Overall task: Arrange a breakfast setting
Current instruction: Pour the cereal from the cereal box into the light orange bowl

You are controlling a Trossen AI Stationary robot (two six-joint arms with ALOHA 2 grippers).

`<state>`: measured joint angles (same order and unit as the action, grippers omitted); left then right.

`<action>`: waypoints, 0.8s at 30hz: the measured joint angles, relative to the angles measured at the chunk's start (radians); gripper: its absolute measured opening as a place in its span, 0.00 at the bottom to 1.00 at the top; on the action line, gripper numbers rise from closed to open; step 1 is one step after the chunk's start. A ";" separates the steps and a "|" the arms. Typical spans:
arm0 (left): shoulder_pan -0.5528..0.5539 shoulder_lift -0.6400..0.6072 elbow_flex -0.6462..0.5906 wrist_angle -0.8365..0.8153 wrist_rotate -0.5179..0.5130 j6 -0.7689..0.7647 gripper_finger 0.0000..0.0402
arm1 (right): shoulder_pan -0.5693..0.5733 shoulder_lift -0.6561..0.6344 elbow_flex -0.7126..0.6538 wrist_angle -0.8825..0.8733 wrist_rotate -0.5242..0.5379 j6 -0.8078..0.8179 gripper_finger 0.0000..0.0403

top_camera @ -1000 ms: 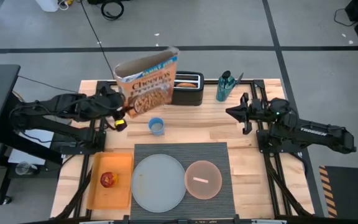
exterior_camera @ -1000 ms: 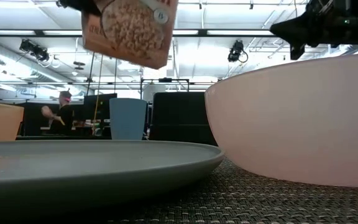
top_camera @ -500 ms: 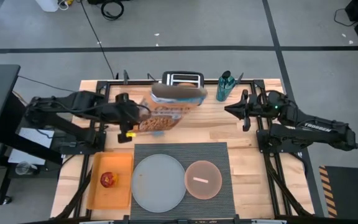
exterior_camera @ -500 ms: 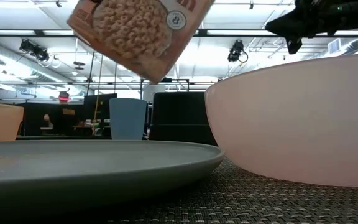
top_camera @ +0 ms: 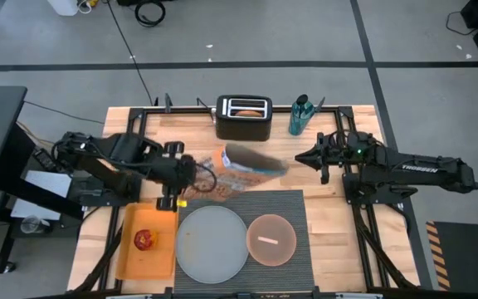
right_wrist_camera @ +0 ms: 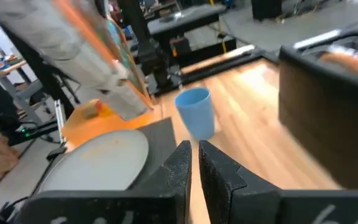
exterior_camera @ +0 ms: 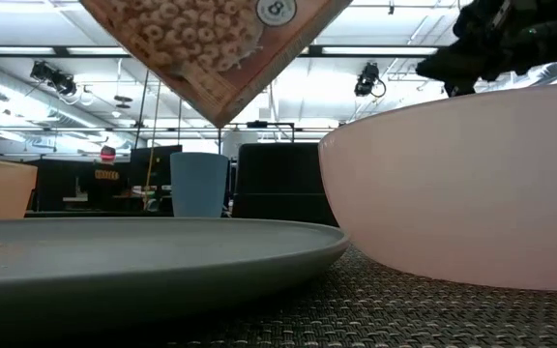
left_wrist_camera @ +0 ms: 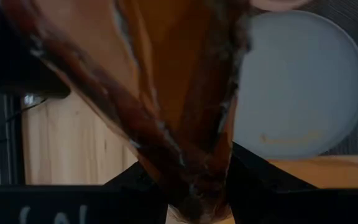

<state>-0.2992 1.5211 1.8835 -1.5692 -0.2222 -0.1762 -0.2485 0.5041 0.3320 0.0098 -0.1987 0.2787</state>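
My left gripper is shut on the orange cereal box, which hangs tilted over the far edge of the dark grey placemat. One corner of the box points down. On the mat sit the pale grey plate and the pink bowl. A red apple lies on an orange tray left of the mat. My right gripper hovers shut right of the box, holding nothing. My left gripper pinches the cereal box between its two fingers at the box's closed bottom end. The fingers come from the table's left, slanting down. The box is lifted clear and tipped over, its open top toward the table's right.
A black toaster with a bagel half stands at the far edge, a teal cup holding utensils to its right. A small blue cup stands on the wood behind the mat, below the box.
My left gripper has carried the cereal box from the far left of the table toward the near edge and the middle, over the mat's far edge. It has tipped the box from nearly upright to strongly tilted, with the open top swung toward the right.
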 joint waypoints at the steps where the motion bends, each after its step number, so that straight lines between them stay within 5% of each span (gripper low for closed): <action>1: -0.016 0.000 -0.006 0.001 0.000 -0.006 0.32 | 0.019 0.000 -0.005 -0.002 0.013 0.014 0.10; 15: -0.282 0.103 -0.043 0.002 0.016 -0.200 0.32 | 0.270 0.000 -0.009 0.019 0.220 0.063 0.10; 24: -0.291 0.201 0.020 -0.002 0.068 -0.217 0.32 | 0.294 0.012 -0.009 0.020 0.243 0.062 0.10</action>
<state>-0.5900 1.7224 1.9040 -1.5707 -0.1547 -0.3932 0.0460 0.5157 0.3229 0.0298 0.0444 0.3405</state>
